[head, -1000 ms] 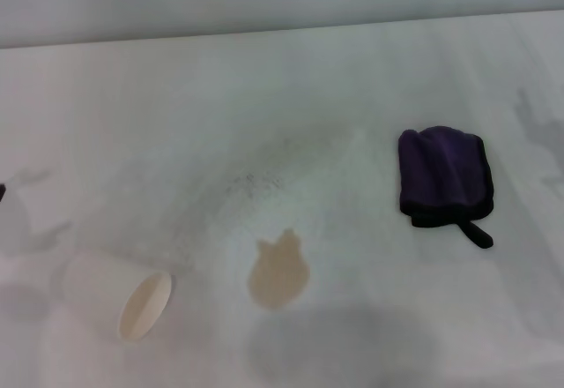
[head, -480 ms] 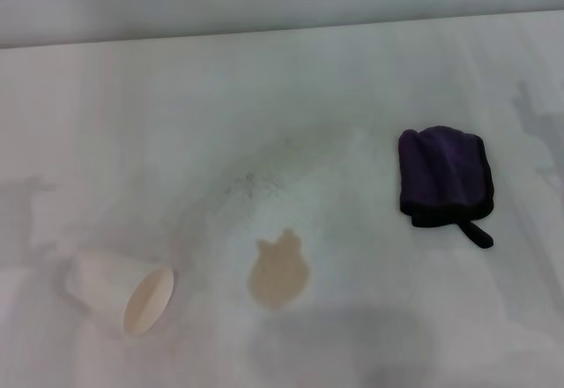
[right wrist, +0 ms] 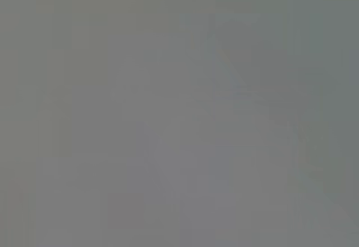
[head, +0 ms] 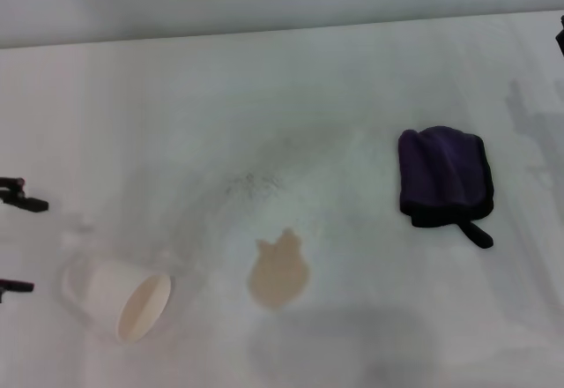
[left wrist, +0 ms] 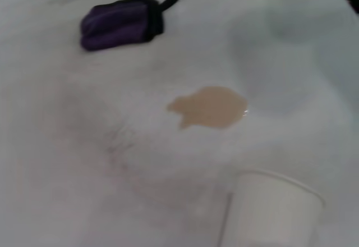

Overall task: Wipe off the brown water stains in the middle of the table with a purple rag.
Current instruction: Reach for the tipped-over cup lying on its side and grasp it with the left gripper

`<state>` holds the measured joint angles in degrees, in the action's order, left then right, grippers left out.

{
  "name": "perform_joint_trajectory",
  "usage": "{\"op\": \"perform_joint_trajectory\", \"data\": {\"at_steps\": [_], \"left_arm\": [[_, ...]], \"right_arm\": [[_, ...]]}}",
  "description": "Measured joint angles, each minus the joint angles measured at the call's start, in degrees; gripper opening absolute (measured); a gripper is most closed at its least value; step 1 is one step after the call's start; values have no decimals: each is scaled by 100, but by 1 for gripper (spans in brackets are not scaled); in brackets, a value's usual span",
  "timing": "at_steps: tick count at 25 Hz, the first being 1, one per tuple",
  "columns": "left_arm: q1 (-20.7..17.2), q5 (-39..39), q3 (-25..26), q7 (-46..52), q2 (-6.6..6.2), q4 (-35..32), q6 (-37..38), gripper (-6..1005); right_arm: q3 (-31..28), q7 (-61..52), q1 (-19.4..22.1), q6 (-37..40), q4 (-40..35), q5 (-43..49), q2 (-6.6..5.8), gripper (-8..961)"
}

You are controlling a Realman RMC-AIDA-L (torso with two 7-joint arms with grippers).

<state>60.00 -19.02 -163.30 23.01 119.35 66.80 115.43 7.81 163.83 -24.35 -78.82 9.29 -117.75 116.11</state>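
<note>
The purple rag lies bunched on the right of the white table, its black loop tab pointing to the near side; the left wrist view shows the rag too. The brown water stains are one tan puddle near the middle front, also seen as the puddle from the left wrist. My left gripper is at the left edge, open, its two black fingertips wide apart and holding nothing. Only a dark sliver of my right gripper shows at the far right edge.
A white paper cup lies on its side just right of the left gripper, mouth toward the right; the cup is near in the left wrist view. A faint grey speckled smudge sits behind the puddle. The right wrist view is plain grey.
The left gripper's fingertips have come into view at the left edge beside the cup. A dark sliver of the right arm now shows at the right edge. Rag and puddle are unmoved.
</note>
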Motion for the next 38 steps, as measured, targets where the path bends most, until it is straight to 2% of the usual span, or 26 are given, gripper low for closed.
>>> {"op": "perform_joint_trajectory", "data": {"at_steps": [3,16,17,25,32,38], "left_arm": [[6,-54,0,-18,1,-141,-52,885],[-161,-258,8,-15,-4,-1542,-1114,885],[-192,-286,9,20,-17,-1824,-1285,885],[-250,-335,9,203,-26,-2576,-1855,884],[-247,-432,8,373,-34,-3075,-2266,883],[-168,-418,16,494,-36,-3259,-2314,882]], "right_arm": [[0,0,10,-11,59,27,0,740],[98,2,95,-182,173,67,-3,740],[106,9,99,-182,175,69,-6,740],[170,10,236,-193,181,78,0,740],[177,11,346,-220,175,77,-19,740],[177,2,366,-178,124,77,-42,739]]}}
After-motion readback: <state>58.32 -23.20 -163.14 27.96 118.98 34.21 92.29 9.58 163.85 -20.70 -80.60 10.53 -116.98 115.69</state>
